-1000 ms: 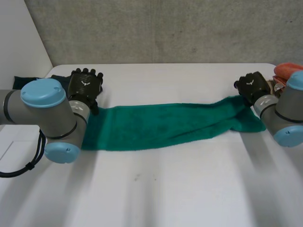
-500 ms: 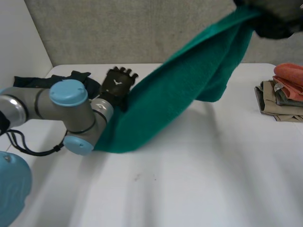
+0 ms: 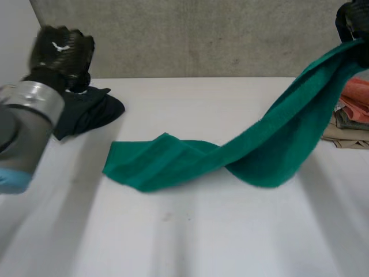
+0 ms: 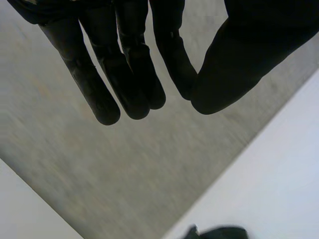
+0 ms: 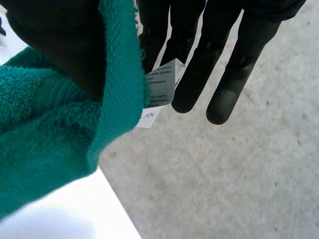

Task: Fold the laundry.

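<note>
A green towel (image 3: 202,158) lies with its left end bunched on the white table (image 3: 190,236), and its right end rises off the table. My right hand (image 3: 351,20) holds that end high at the far right. In the right wrist view the towel's edge (image 5: 45,109), by its white label (image 5: 162,89), is pinched between my right hand's (image 5: 199,59) straight fingers and thumb. My left hand (image 3: 60,49) is raised at the far left, away from the towel. In its wrist view the left hand (image 4: 124,64) has thumb and fingers closed together on nothing.
A dark garment (image 3: 86,109) lies crumpled at the table's back left, below my left hand; its tip (image 4: 219,233) is also in the left wrist view. A pile of folded clothes (image 3: 351,112), orange on top, sits at the right edge. A grey wall stands behind the table.
My left hand has let go of the towel's left end, risen and closed. The towel's left end still lies on the table. My right hand has moved right, still holding its end high.
</note>
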